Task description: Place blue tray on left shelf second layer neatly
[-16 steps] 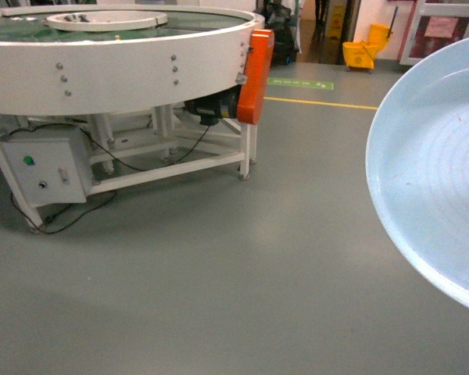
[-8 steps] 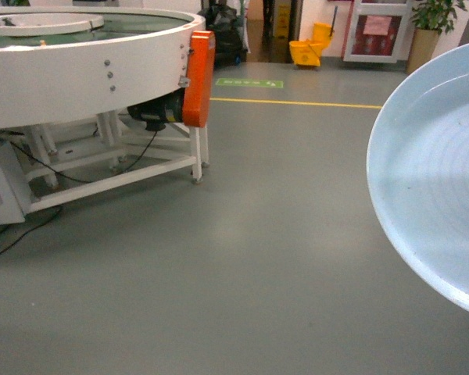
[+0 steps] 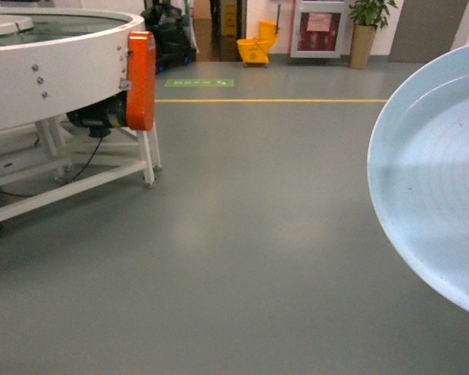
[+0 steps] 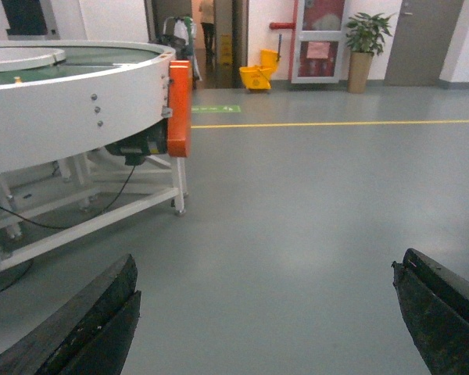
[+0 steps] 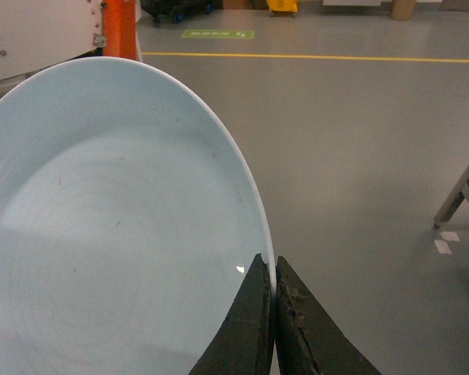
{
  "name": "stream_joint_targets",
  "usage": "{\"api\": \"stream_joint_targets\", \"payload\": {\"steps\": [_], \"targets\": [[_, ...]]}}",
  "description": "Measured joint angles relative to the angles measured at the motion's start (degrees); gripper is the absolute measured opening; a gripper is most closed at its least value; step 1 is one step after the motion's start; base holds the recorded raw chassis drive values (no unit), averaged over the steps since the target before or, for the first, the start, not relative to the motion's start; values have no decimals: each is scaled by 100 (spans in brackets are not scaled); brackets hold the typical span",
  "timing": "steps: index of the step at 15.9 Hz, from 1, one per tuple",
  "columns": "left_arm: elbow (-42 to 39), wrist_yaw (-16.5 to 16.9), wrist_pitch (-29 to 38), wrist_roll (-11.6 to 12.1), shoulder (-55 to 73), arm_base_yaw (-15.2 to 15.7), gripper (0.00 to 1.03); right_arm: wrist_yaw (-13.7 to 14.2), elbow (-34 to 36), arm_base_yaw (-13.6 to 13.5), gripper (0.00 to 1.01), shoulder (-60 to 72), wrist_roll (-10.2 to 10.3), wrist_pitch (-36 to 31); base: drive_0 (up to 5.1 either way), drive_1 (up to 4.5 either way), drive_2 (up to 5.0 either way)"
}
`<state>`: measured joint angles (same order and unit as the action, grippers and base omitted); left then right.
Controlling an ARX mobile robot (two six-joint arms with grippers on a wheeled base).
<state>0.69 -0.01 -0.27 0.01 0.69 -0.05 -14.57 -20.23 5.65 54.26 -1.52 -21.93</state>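
— Tray (image 5: 117, 226) position: where is it held?

— It is carried in the air on the right, clamped at its rim by the right gripper (image 5: 274, 285), whose fingers are pressed together on the edge; in the head view only part of the dish is seen, tilted, at the right border.

— And the left gripper (image 4: 266, 312)?

— Its fingers are spread wide apart and nothing is held between them; bare floor (image 3: 242, 234) is seen below.

— Is the shelf seen?

— Just a metal leg of it is shown, at the right edge of the right wrist view; only a round white machine (image 3: 55, 62) with an orange guard (image 3: 141, 78) is seen at the left, so the task is judged to be at the carrying stage.

— What could go wrong?

— The rim is pinched at a single spot; a slip or swing could be caused by a jolt of the base; the dish could then be dropped or set down crooked.
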Motion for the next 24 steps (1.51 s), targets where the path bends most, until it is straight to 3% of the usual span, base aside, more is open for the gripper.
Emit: {"api": "stream_joint_targets", "payload": {"steps": [15, 24], "targets": [[0, 11, -7, 0, 0, 4, 98, 4, 0, 4, 2, 0, 0, 2, -236, -236, -236], [0, -2, 2, 0, 0, 0, 98, 0, 0, 0, 2, 0, 0, 4, -157, 253, -566]]}}
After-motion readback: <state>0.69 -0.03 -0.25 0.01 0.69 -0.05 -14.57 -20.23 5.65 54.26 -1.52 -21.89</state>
